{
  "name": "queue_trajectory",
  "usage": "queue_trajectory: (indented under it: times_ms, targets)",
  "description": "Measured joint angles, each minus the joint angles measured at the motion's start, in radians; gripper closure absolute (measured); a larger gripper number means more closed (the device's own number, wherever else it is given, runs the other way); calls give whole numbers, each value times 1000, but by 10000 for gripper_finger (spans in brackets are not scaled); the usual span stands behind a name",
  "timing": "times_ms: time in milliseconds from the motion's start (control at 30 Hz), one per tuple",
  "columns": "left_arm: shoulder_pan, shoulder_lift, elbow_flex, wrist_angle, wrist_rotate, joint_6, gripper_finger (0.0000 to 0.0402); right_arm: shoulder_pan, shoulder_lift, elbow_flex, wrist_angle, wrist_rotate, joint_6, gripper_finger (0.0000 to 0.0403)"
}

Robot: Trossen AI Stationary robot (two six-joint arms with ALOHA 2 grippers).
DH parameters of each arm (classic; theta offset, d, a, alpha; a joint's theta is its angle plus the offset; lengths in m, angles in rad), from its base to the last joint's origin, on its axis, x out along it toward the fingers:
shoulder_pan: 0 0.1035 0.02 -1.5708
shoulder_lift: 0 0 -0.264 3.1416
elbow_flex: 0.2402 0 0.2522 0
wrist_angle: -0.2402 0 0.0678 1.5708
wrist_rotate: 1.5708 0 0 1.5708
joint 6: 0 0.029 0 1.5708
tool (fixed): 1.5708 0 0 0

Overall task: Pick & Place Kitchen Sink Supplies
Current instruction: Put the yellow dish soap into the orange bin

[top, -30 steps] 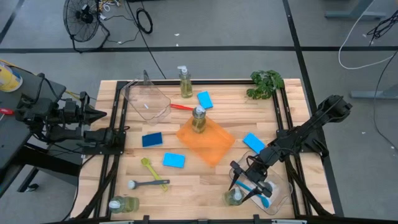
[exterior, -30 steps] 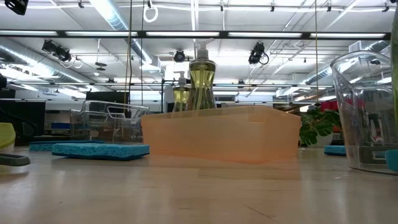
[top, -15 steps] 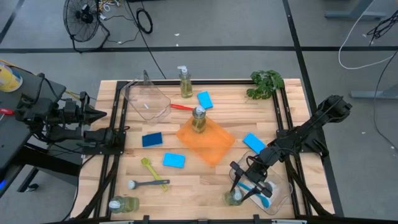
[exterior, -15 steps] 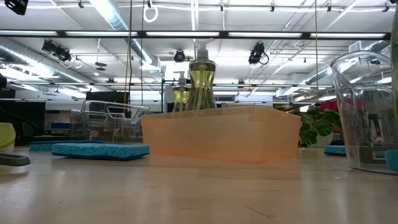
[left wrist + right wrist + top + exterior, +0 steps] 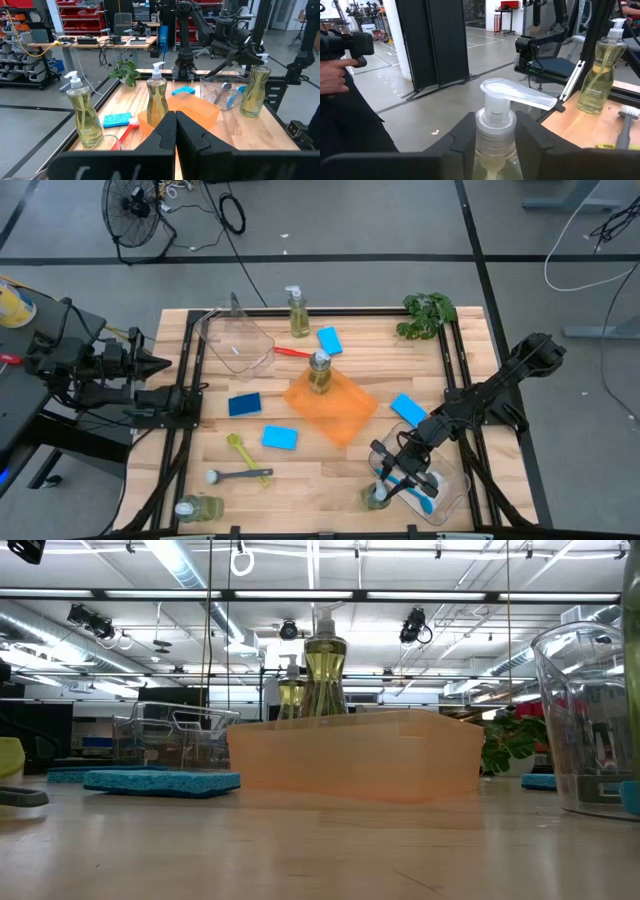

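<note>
High view says most of the job is left, imo. Right end effector [image 5: 388, 481] is down at the near right corner of the counter [image 5: 330, 480], by the clear bin [image 5: 452, 483], w/ its fingers closed on the neck of a soap bottle [image 5: 377, 496] that sits just beside that bin. Right wrist view confirms: both fingers [image 5: 464, 139] press against the collar under the pump, so it's gripping bottle #1. I can't tell if the bottle is off the counter yet. A blue brush [image 5: 412, 483] and a grey utensil already lie in that bin, so two items look done.

Left end effector [image 5: 175, 131] is parked off the counter's left edge, fingers pinched together, holding nothing.

Still loose, as far as I can see:
- bottle at far edge [image 5: 297, 312], bottle in the orange bin [image 5: 319, 372], bottle at near left corner [image 5: 196, 507]
- sponges: one by the far bottle [image 5: 329, 339], one right of the orange bin [image 5: 408, 409], two on the left half [image 5: 244, 404] [image 5: 279, 438]
- red brush [image 5: 291, 352] by the other clear bin [image 5: 237, 340], grey brush [image 5: 232, 475] and yellow-green one [image 5: 242, 451] crossing near the left front

Roughly 2 of approx. a dozen placed, maybe 3 counting the orange-bin bottle. Next step prob. lifting the held bottle over into the bin beside it.
</note>
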Motion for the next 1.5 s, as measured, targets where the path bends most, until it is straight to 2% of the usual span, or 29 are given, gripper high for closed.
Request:
queue_trajectory:
  times_ms: [233, 700, 1000, 1500]
  targets:
    - [0, 0, 0, 0, 0, 0, 399, 0, -2, 4, -4, 1, 0, 307]
    - [0, 0, 0, 0, 0, 0, 399, -30, -2, 134, -86, 3, -2, 308]
    - [0, 0, 0, 0, 0, 0, 399, -91, -14, 195, -156, 3, -19, 309]
    - [0, 0, 0, 0, 0, 0, 399, -222, -112, 263, -259, 21, -81, 309]
